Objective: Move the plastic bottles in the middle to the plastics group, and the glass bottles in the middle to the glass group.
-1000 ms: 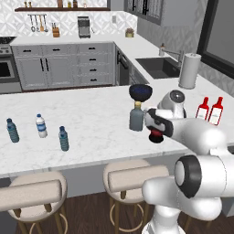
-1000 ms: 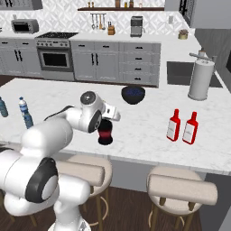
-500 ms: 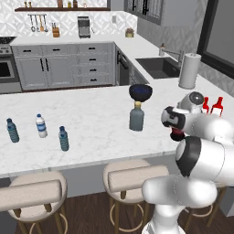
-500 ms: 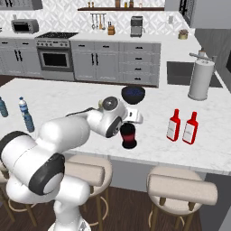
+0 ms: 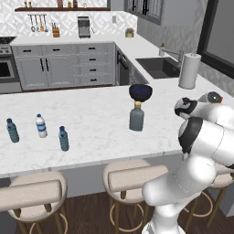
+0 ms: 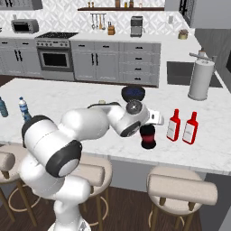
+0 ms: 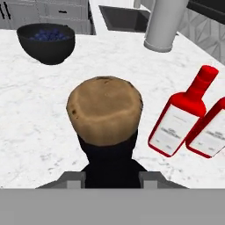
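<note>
My gripper (image 6: 149,122) is shut on the neck of the black round-bellied bottle (image 6: 147,137) with the red label. It holds it upright just left of the two red glass bottles (image 6: 174,125). In the hand view a tan cork tops the black bottle (image 7: 104,110), my gripper (image 7: 112,178) clasps its neck, and the red bottles (image 7: 179,119) lie close on the right. The grey-blue stout bottle (image 5: 136,117) stands mid-counter. The small bluish bottle (image 5: 64,138) stands near the teal bottle (image 5: 12,130) and the white-clear bottle (image 5: 41,125).
A dark blue bowl (image 6: 133,93) sits behind the grey-blue bottle. The tall white paper-towel roll (image 6: 200,76) stands at the back right beside the sink (image 5: 157,66). Stools (image 6: 180,189) line the counter's front edge.
The arm has swung to the right with the black bottle, from beside the grey-blue bottle to just left of the red bottles. The other bottles have not moved.
</note>
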{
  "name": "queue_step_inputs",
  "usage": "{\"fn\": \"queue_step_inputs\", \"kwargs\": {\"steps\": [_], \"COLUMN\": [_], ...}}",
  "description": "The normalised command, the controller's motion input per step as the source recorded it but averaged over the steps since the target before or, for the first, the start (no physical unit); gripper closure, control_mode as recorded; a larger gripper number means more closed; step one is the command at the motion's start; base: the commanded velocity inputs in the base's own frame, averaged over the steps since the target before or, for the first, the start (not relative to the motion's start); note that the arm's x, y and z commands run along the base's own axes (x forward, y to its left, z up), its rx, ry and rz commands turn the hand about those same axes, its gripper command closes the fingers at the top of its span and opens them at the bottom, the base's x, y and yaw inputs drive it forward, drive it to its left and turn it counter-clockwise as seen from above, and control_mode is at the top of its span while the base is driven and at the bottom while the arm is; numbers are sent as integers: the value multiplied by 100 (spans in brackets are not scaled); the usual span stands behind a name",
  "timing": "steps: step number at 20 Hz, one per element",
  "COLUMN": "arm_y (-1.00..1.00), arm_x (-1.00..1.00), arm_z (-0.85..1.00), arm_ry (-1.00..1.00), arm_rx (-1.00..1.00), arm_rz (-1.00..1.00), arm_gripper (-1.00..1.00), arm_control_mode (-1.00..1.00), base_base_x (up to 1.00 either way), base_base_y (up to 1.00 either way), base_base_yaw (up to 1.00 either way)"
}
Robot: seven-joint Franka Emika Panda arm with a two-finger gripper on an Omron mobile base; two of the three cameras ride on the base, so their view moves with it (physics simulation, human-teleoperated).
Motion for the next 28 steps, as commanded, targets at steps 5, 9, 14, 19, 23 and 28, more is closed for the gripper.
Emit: {"fn": "queue_step_inputs", "kwargs": {"steps": [5,9,14,19,23,28], "arm_y": [-61,-34,-18,-14,-11,-14], "arm_x": [18,10,20,21,22,14], "arm_z": [-7,-14,-18,-35,-34,-32], "arm_ry": [-4,-18,-11,1,8,13], "arm_rx": [0,0,0,0,0,0], "arm_rz": [0,0,0,0,0,0], "arm_gripper": [100,100,100,100,100,100], "arm_control_mode": [-100,-100,-100,-100,-100,-100], "base_base_x": [0,0,0,0,0,0], "base_base_y": [0,0,0,0,0,0], "base_base_yaw": [0,0,0,0,0,0]}}
